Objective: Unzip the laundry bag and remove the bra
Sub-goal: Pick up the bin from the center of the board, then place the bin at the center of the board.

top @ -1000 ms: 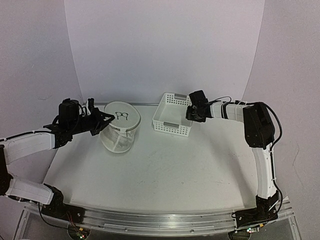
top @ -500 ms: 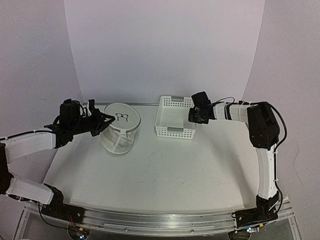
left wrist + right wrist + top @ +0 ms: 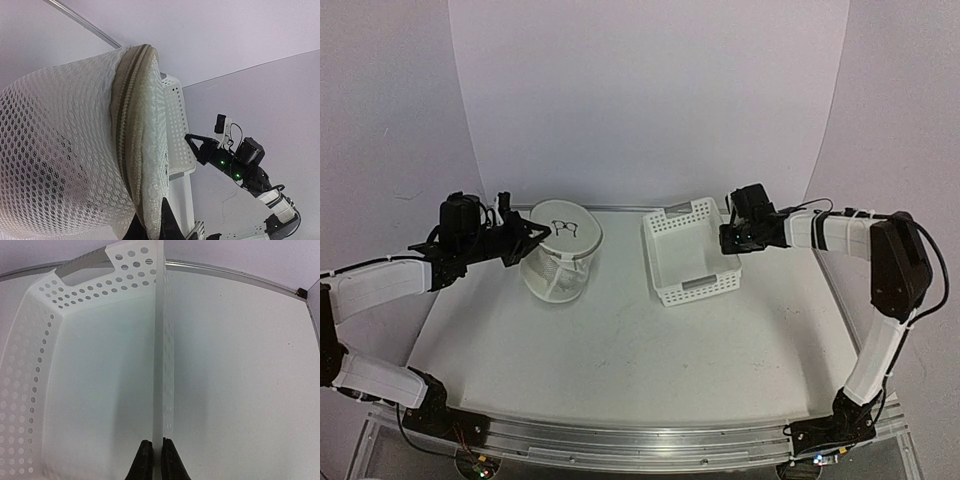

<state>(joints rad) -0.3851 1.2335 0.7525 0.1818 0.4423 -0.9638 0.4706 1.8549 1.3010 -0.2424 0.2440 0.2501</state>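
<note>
The right tool [image 3: 726,240], now clenched on the white perforated plastic basket [image 3: 705,286], swings it away from the white mesh laundry bag [image 3: 558,268], whose still-zipped rim the left tool [image 3: 532,238] pinches.

White matte table [image 3: 640,340], a few tiny dark specks on it. Behind it a pale backdrop [image 3: 650,100], smooth, bending forward at both sides. Plain lavender-grey wall [image 3: 380,110] left and right of the backdrop. Thin metal strip [image 3: 235,274] along the table's far edge. Aluminium rail [image 3: 640,438] across the near edge. Soft even light, faint purple tint, only weak shadows on the tabletop.
</note>
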